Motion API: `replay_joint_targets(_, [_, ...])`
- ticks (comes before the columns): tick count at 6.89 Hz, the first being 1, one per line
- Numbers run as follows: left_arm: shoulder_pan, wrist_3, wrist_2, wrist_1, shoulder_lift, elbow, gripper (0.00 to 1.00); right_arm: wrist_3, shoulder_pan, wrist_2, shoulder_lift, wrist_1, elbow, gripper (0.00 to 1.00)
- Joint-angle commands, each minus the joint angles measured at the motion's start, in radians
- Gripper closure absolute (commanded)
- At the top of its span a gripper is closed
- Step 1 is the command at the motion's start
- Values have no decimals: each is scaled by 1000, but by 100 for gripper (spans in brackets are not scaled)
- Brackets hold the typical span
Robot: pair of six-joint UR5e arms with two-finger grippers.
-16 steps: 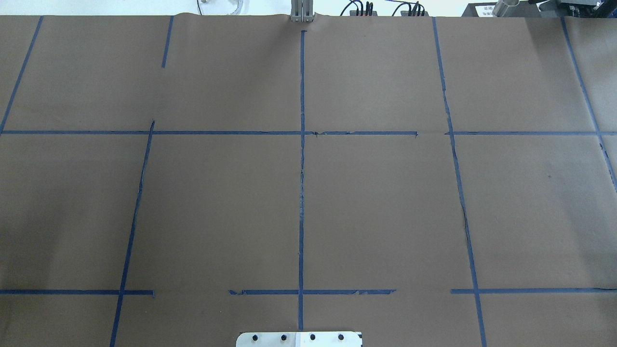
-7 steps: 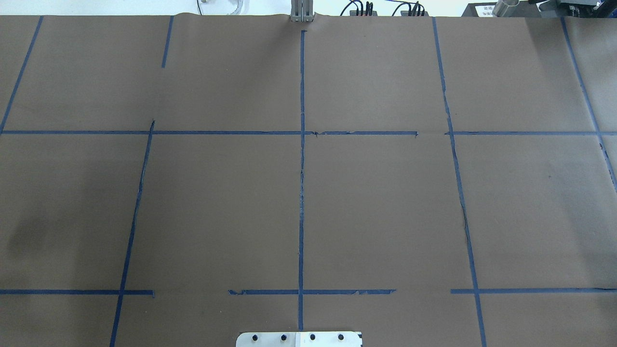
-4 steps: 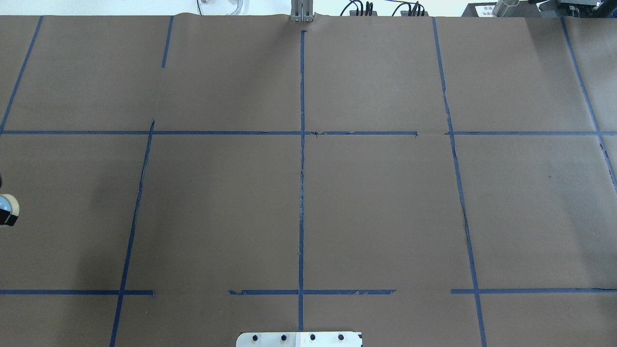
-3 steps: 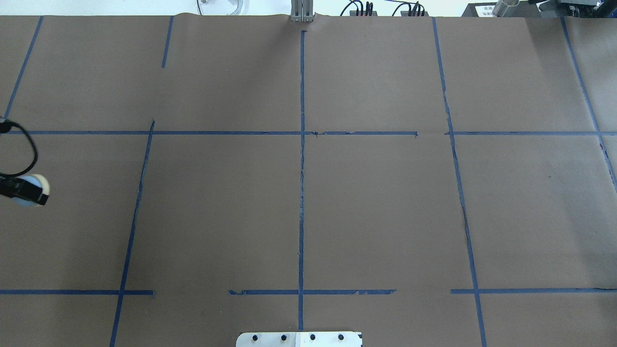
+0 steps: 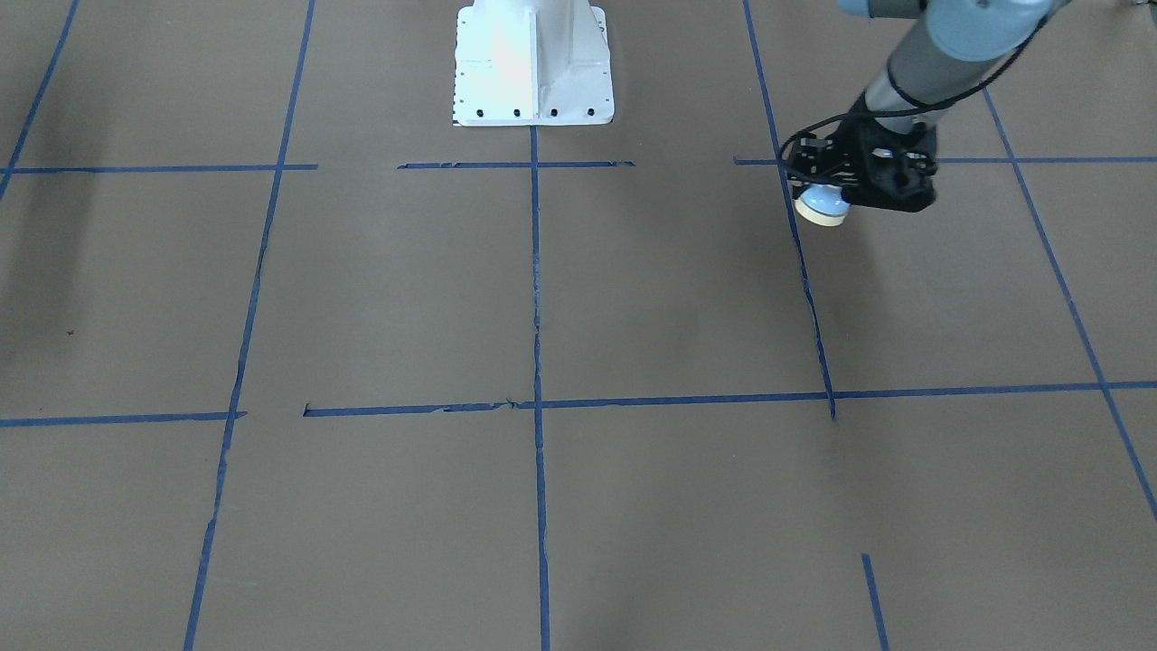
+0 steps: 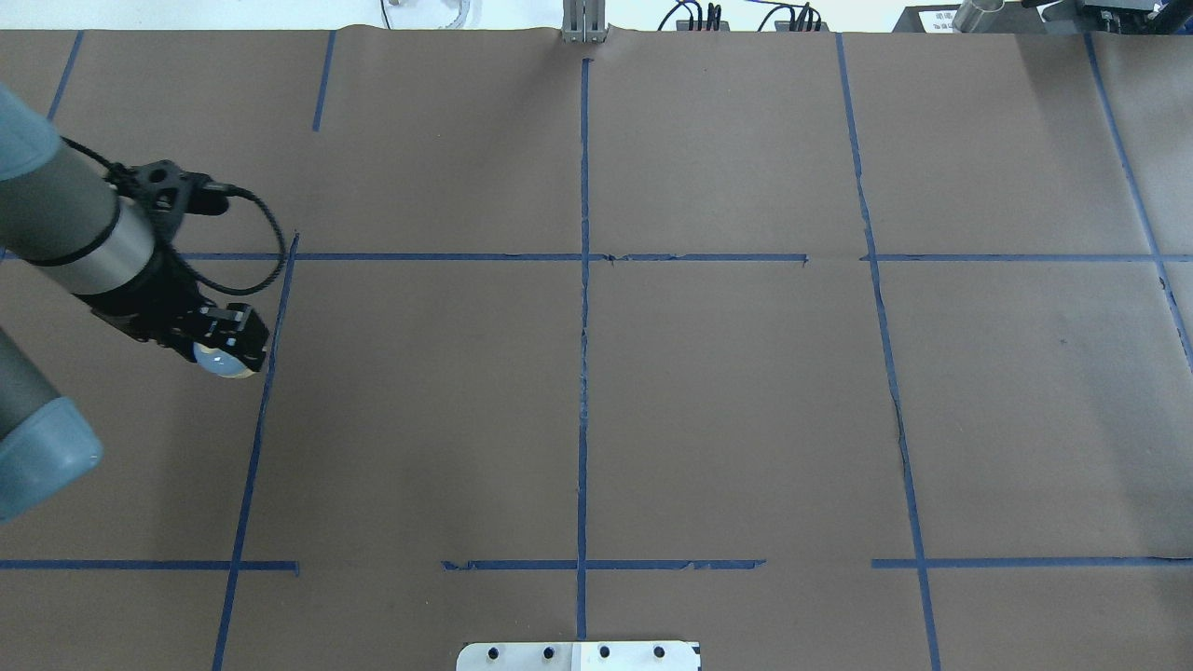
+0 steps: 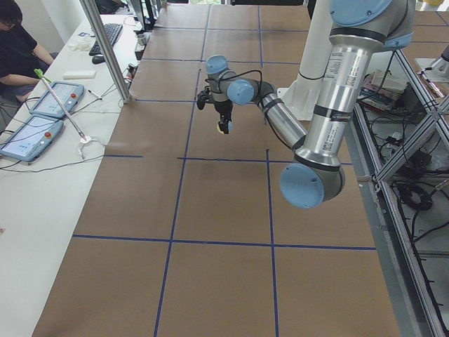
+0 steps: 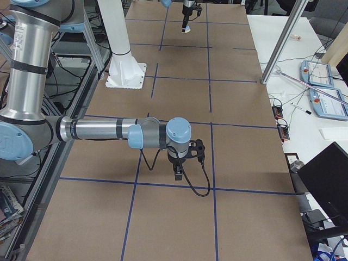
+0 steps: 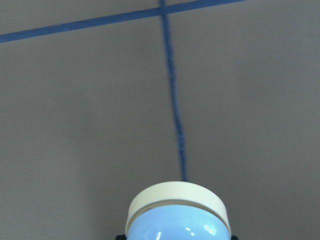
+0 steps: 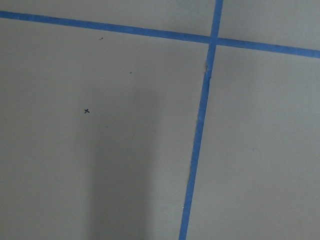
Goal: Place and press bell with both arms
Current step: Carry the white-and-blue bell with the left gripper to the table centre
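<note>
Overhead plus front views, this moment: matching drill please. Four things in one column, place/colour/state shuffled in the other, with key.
Things:
1. bell
2. left gripper
3. right gripper
4. pedestal

Descriptions:
A. shut on the bell
B. white, bolted to the table
C. light blue with a cream ring, held in a gripper
D. over brown paper near a tape crossing, far from the bell

Pairs: 1-C, 2-A, 3-D, 4-B

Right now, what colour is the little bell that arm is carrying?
The bell is a light-blue dome with a cream base ring, clearest in the left wrist view.
</note>
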Motion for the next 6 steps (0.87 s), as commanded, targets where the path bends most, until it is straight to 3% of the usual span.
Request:
replay_joint_targets(1, [82, -206, 28, 70, -337, 250, 77, 0, 0, -1, 0, 0, -2, 0])
replay_joint_targets(3, [119, -295, 64, 48, -526, 478, 77, 5, 0, 0, 2, 0, -2, 0])
replay_joint_targets(6, [181, -489, 162, -235, -732, 872, 77, 22, 0, -1, 5, 0, -5, 0])
